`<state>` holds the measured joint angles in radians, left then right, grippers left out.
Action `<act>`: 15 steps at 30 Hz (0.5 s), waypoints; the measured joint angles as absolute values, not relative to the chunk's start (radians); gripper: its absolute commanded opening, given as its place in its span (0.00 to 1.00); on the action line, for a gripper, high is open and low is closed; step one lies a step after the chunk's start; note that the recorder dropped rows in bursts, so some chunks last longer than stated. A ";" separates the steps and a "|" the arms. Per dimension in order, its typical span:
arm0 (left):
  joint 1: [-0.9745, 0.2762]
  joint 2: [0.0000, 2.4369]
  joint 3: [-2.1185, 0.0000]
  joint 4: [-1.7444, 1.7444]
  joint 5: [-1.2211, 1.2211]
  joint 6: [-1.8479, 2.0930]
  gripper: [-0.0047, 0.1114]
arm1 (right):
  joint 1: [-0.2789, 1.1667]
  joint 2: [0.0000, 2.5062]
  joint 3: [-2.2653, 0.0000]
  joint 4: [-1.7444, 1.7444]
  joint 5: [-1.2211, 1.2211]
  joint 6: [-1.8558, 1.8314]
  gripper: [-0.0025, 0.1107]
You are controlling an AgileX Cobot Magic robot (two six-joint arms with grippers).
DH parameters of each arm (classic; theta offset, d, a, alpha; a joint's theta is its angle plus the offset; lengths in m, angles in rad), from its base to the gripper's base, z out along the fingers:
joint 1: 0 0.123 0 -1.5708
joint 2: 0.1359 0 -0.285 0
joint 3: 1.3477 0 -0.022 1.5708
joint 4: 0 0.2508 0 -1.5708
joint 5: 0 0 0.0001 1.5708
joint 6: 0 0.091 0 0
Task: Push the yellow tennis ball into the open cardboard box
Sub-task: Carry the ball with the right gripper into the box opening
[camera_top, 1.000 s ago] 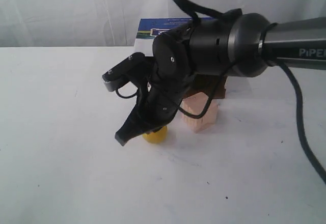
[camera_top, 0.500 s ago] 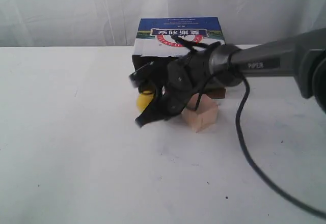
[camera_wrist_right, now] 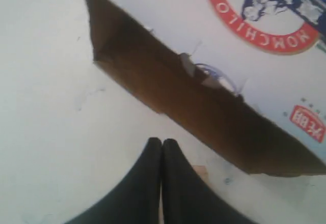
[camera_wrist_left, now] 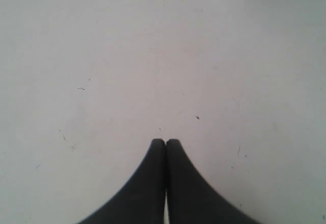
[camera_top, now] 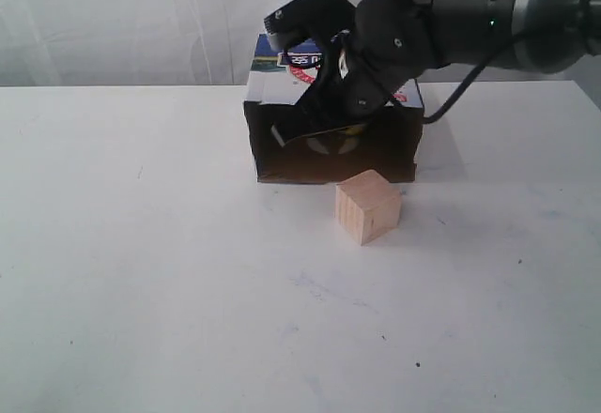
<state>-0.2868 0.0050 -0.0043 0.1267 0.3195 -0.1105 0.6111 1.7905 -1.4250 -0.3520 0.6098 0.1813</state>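
Note:
The open cardboard box (camera_top: 254,141) lies on its side at the back of the white table, its dark inside facing the front. Only a sliver of the yellow tennis ball (camera_top: 354,131) shows inside the opening, behind my right gripper (camera_top: 282,136). That gripper is shut, empty, and hangs in the air in front of the upper part of the opening. In the right wrist view the shut fingertips (camera_wrist_right: 162,142) point at the table just before the box (camera_wrist_right: 204,35), and the ball is hidden there. My left gripper (camera_wrist_left: 165,141) is shut over bare table.
A pale wooden cube (camera_top: 367,206) stands just in front of the box, toward its right side. The white table (camera_top: 141,272) stretches wide to the left and front. A white curtain hangs behind the box.
My right gripper swept the ball from the left of the cube back into the box opening, then rose above the table. The cube stayed put.

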 measured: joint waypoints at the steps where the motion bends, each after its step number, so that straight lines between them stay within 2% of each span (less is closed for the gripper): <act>1: -0.287 0.005 -0.004 0.127 0.320 -0.110 0.04 | 0.624 1.783 -1.412 -0.347 0.610 0.183 0.02; 9: -0.287 0.005 -0.004 0.127 0.320 -0.110 0.04 | 0.679 1.635 -1.313 -0.282 0.581 0.337 0.02; 15: -0.287 0.005 -0.004 0.127 0.320 -0.110 0.04 | 0.679 1.608 -1.194 -0.221 0.359 0.340 0.02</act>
<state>-0.2868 0.0050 -0.0043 0.1267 0.3195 -0.1105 0.6787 1.6077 -1.1937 -0.2215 0.3586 0.3397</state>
